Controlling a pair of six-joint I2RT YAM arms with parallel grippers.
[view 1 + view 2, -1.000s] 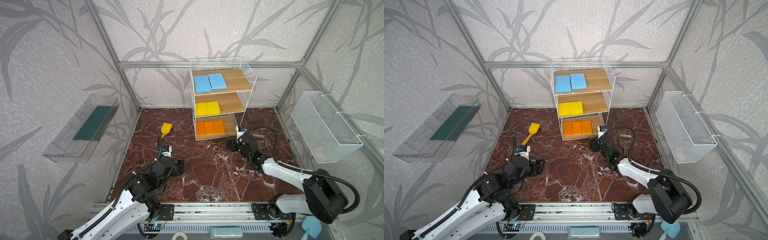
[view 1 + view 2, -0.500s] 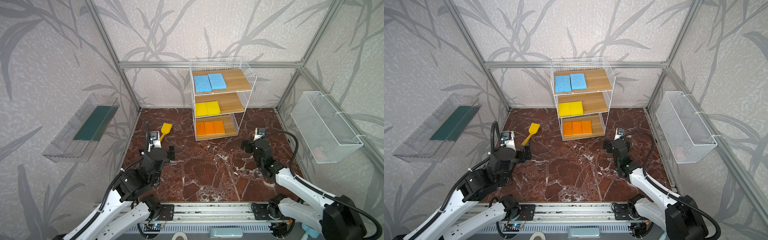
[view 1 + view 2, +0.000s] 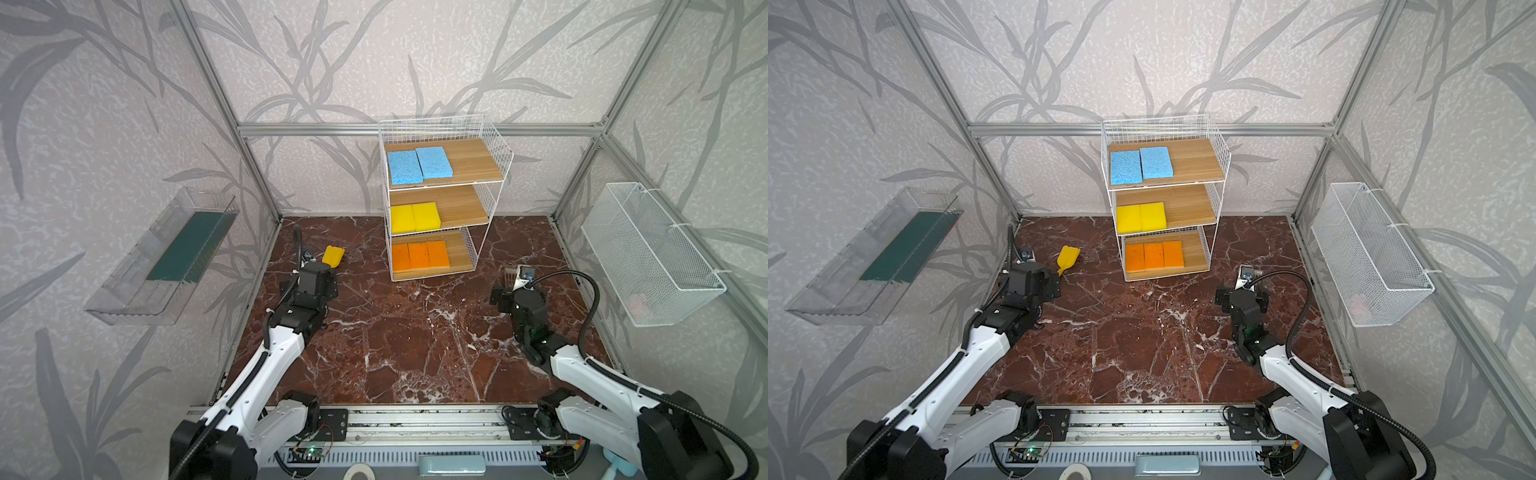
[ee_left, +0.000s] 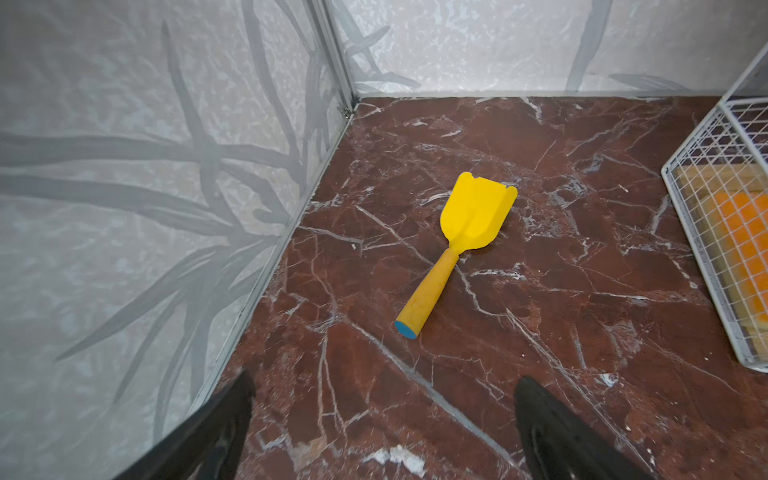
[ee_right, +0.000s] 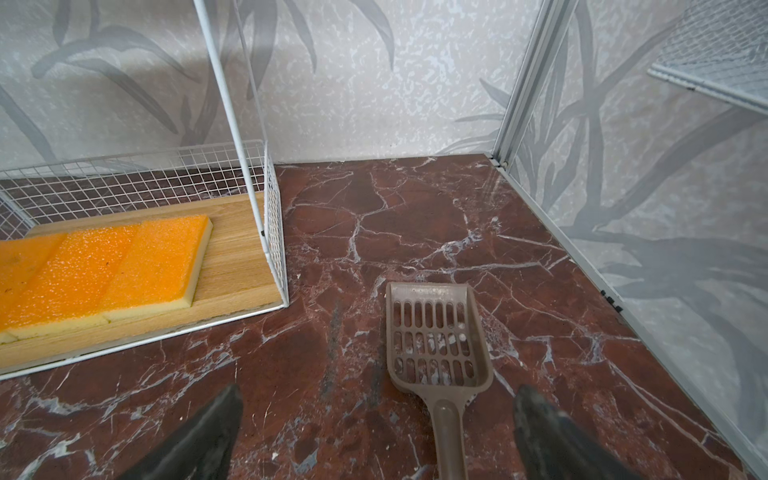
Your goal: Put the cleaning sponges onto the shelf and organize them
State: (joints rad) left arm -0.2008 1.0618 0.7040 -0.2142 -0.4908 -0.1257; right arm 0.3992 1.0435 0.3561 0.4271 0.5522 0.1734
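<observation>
1. In both top views the shelf [image 3: 478, 164] stands at upper centre of the frame and carries all the cleaning sponges [image 3: 1142, 217]. There are two blue sponges [image 3: 419, 166] on the top board, two yellow sponges [image 3: 414, 217] on the middle one and three orange sponges [image 3: 1154, 254] on the bottom one. Each row sits side by side at the left end of its board. No sponge lies on the desk [image 3: 395, 340], so the placing looks done. I judge the step in hand is to park both arms cleanly.
2. In the left wrist view the left gripper [image 4: 384, 382] shows at the lower edge, jaws wide apart and empty. The yellow shovel [image 4: 457, 241] lies at centre frame, apart from it. Leave the shovel alone and pull straight back, clear of the shelf's wire side at the right edge.
3. In the right wrist view the right gripper [image 5: 379, 390] is spread and holds nothing. The brown scoop [image 5: 434, 336] has its handle between the jaws at lower centre. Lift before retreating so no finger drags the scoop. Keep off the shelf corner at left, so the orange row is not knocked askew.
</observation>
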